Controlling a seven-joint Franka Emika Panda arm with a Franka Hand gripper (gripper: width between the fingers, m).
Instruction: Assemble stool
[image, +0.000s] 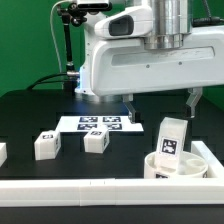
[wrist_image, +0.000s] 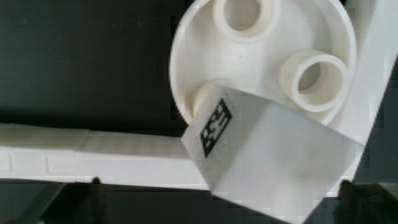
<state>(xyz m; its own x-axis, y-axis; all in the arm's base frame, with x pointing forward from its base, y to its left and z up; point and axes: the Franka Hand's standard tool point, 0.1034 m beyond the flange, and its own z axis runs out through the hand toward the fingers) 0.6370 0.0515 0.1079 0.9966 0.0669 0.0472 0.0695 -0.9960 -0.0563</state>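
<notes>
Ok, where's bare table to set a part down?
Bare table lies between the seat disc and the loose leg block closest to it, and along the near border rail. Crowded at the seat disc, where another leg block stands.

Light: you see bright, even light, seemingly overhead.
Glare: seat disc (wrist_image: 249, 60) nearly washed out white.
Shadows: soft, short, on the black table (image: 25, 110).
Focus: wrist view's near leg block (wrist_image: 276, 150) looks blurred.

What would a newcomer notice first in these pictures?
The big white robot arm fills the top of the exterior view, its open gripper over a leg block upright on the round seat at that view's right. Two loose blocks sit toward its left.
</notes>
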